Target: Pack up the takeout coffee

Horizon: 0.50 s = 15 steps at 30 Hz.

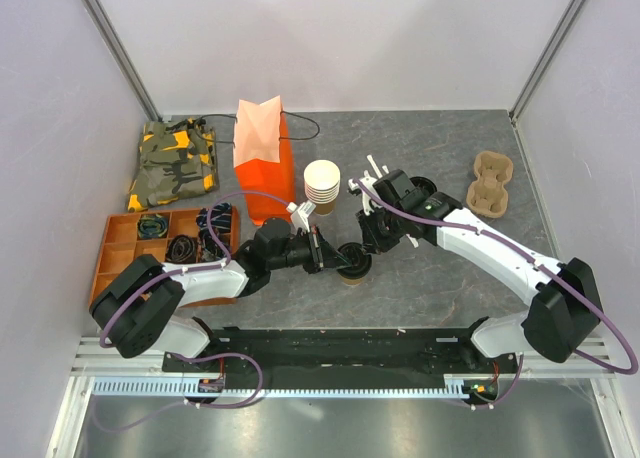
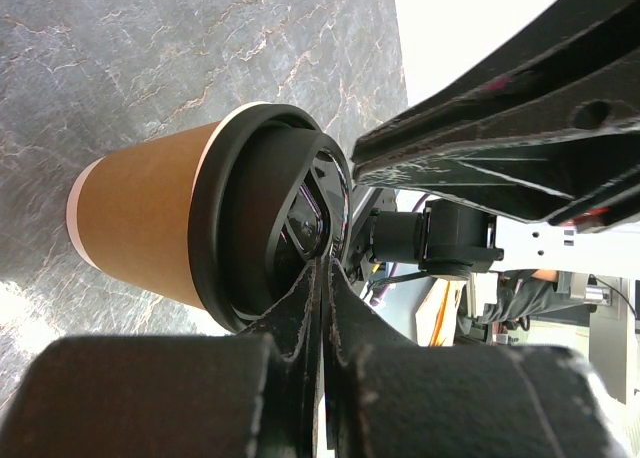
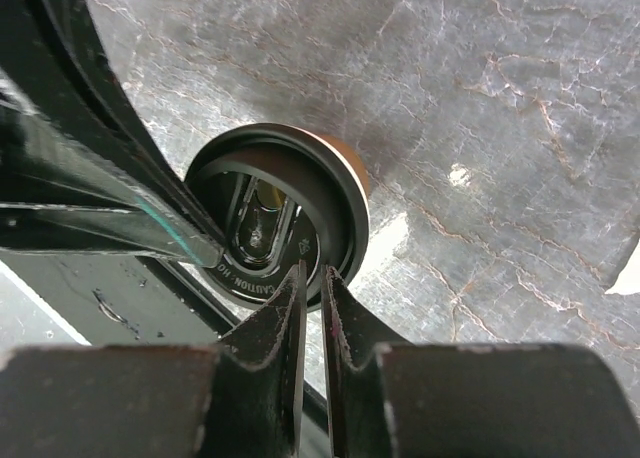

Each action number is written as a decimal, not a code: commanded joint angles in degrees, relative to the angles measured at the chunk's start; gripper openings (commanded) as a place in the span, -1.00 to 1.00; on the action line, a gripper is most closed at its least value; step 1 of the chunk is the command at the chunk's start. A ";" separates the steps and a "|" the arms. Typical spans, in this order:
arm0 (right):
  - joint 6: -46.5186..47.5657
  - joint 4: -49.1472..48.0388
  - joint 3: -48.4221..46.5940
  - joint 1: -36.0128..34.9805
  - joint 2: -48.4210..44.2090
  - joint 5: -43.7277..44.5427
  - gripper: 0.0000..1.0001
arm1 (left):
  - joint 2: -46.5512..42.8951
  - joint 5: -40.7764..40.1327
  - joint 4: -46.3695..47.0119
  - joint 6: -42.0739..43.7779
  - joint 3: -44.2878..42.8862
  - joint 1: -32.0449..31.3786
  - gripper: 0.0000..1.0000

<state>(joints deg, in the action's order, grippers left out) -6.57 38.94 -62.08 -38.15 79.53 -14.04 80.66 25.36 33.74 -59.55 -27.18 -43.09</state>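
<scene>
Standing upright on the desk (image 1: 420,290), the takeout coffee (image 2: 150,223) looked light and crushable, best held round its paper body. The left end effector (image 2: 322,268) was closed at its lid rim; the right end effector (image 3: 312,274) was nearly closed there, grip unclear.

Takeout coffee (image 1: 353,268) stands on table (image 1: 430,288) at frame ctr. Left hand (image 1: 338,261) sits at its left edge, right hand (image 1: 362,250) just above it. Cup stack (image 1: 322,185) is further up-frame, w/ bag (image 1: 263,158) to its left. Cloth bundle (image 1: 172,163) lies upper left, divided tray (image 1: 130,243) below it. Cup carrier (image 1: 489,185) is upper right.
</scene>
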 commanded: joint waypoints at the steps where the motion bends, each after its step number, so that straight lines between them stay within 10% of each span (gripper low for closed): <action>1: 0.15 1.14 -4.09 -0.26 -1.57 0.95 -0.63 | 2.13 -3.83 -7.46 2.60 0.64 0.38 -0.96; 15: 0.77 0.27 1.33 -0.61 0.37 0.86 -0.66 | 2.04 -3.92 -7.63 2.77 0.72 0.38 -0.96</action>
<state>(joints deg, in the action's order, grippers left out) -6.17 40.56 -64.95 -38.20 79.57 -13.43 80.75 25.36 33.50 -59.55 -27.38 -43.09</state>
